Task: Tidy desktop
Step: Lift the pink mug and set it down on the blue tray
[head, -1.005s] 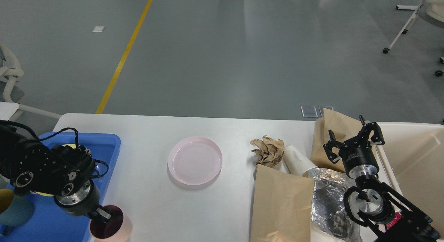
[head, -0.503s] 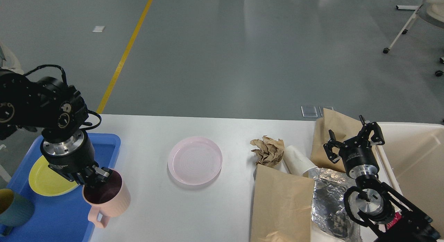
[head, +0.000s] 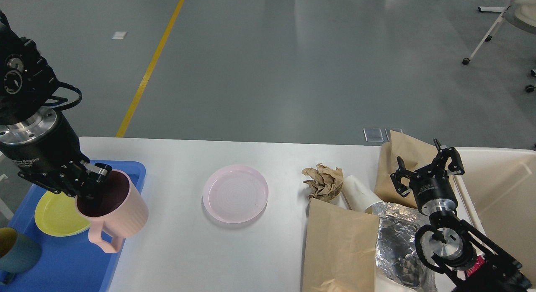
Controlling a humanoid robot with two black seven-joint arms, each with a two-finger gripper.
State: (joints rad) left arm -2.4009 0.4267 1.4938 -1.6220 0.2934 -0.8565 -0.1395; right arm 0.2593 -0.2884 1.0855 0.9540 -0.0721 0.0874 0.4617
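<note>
Desktop (head: 188, 250) below left tool (head: 90, 184)

Yellow plate (head: 56, 214) in blue tray (head: 67, 262); pink plate (head: 235, 193), crumpled paper (head: 323, 182), perhaps foil (head: 398, 237) nearby.

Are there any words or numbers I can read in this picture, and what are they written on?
Only "Gripper" can be read.
Left end effector: small white lettering on its black body, too blurred to read apart from "Gripper".
Right end effector: tiny white print on its body, too small to read.
No lettering shows on the pink mug or the pink plate.
</note>
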